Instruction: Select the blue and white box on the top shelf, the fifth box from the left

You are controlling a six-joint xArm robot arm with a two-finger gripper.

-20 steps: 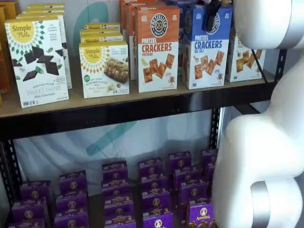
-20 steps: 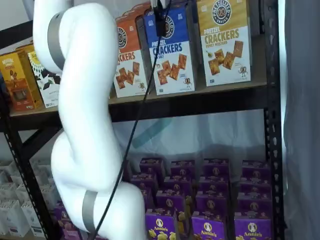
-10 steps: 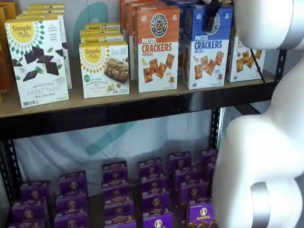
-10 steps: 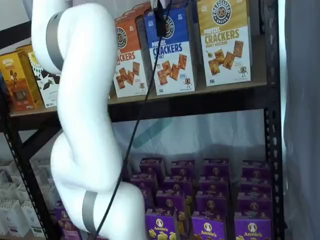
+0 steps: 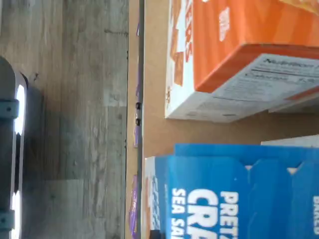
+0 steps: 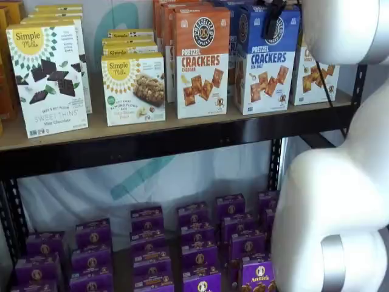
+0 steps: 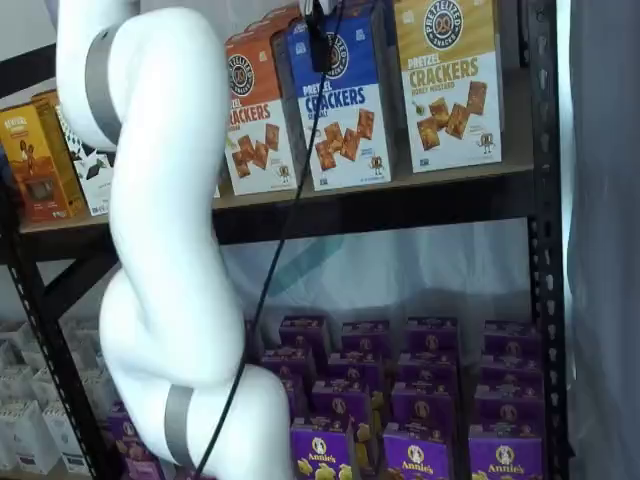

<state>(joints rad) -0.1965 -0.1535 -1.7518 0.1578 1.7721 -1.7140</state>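
Observation:
The blue and white box (image 6: 265, 61) stands on the top shelf (image 6: 182, 137) between an orange carton and a yellow one; it also shows in a shelf view (image 7: 345, 110). In the wrist view its blue top (image 5: 239, 194) is close under the camera, on the tan board (image 5: 154, 74). My gripper (image 6: 272, 21) hangs at the box's top edge. Only one black finger (image 7: 319, 45) shows, lying against the blue front by the logo. I cannot tell whether the gripper is closed on the box.
An orange cheddar carton (image 6: 202, 61) stands next to the blue box, and a yellow-topped carton (image 7: 450, 80) on its other side. Simple Mills boxes (image 6: 48, 79) fill the shelf's left. Purple boxes (image 6: 194, 243) fill the lower level. My white arm (image 7: 160, 250) crosses the front.
The arm's elbow has shifted slightly sideways and the black finger has risen a little at the box's top. The blue box has shifted slightly; the others stand as before.

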